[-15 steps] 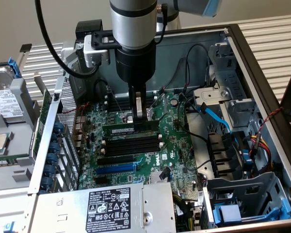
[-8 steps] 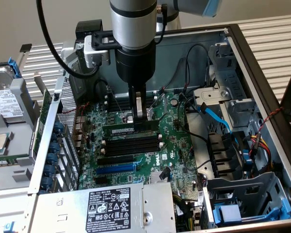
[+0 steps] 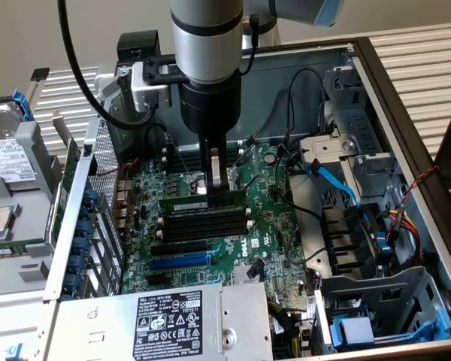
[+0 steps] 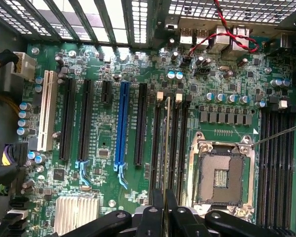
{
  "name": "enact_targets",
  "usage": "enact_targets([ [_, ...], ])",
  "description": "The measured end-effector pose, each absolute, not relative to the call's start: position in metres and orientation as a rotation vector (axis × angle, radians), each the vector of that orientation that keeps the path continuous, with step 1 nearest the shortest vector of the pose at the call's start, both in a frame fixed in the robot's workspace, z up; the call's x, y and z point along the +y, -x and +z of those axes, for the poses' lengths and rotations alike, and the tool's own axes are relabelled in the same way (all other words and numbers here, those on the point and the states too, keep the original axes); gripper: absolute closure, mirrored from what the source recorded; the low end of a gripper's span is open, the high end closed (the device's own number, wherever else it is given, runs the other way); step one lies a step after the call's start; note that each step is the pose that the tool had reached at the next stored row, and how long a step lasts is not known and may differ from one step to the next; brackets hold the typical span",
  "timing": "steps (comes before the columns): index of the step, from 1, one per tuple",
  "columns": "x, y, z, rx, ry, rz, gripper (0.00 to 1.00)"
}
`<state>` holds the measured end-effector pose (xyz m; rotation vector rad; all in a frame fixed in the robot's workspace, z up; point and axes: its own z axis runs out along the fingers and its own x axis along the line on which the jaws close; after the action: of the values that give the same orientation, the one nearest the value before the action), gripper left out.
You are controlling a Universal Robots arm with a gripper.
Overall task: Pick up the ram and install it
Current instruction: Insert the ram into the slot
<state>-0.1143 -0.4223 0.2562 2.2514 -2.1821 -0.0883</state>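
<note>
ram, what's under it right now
Black memory slots on the green motherboard. The ram, gripped by the gripper, covers the slot directly beneath, so contact can't be seen.

Tally, both views:

- One robot arm, one gripper.
- One ram, a green stick.
- Empty black memory slots beside it: three.
- Second bank of memory slots on the other side of the socket: four, as far as the rows can be told apart.
- One CPU socket.
- One blue expansion slot, one white slot.
- Black expansion slots: four, one of them short.
- One finned heatsink.
- One power supply, one hard drive.
- One blue flat cable.
- Two red-and-black twisted wire pairs.
</note>
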Motion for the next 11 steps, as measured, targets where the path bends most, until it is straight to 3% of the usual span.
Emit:
enact_targets([
  [11, -0.4223, 0.1151, 0.2499, -2.187, -2.247, -0.088, 0.87],
])
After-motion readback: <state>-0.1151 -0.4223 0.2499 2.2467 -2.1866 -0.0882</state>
